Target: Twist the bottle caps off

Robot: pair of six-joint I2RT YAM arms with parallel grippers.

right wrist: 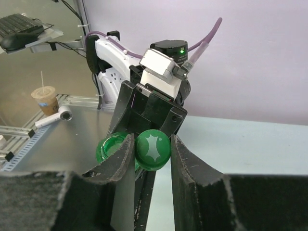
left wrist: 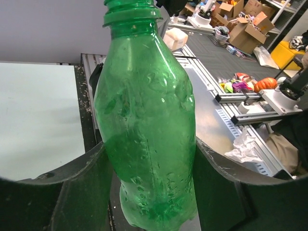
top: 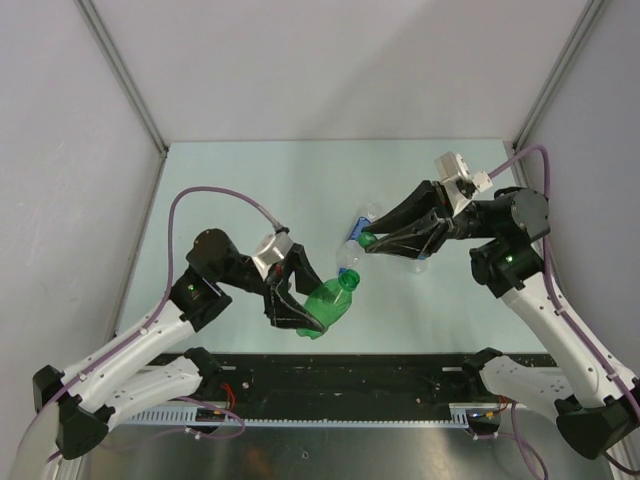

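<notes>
My left gripper (top: pixel 308 312) is shut on the body of the green bottle (top: pixel 325 303), which it holds tilted above the table's near part. In the left wrist view the green bottle (left wrist: pixel 144 120) fills the space between both fingers (left wrist: pixel 77 192), and its threaded neck (left wrist: pixel 130 12) at the top edge is bare. A short way up and to the right of the neck, my right gripper (top: pixel 368 240) is shut on the green cap (top: pixel 367 240). The right wrist view shows the green cap (right wrist: pixel 153 150) pinched between the right gripper's (right wrist: pixel 151 147) fingertips, beside the bottle's open mouth (right wrist: pixel 109 147).
Two clear bottles with blue labels (top: pixel 352 250) lie on the pale green table (top: pixel 250 180) behind the grippers, partly hidden by the right gripper's fingers. White walls enclose the table on three sides. A black rail (top: pixel 350 375) runs along the near edge.
</notes>
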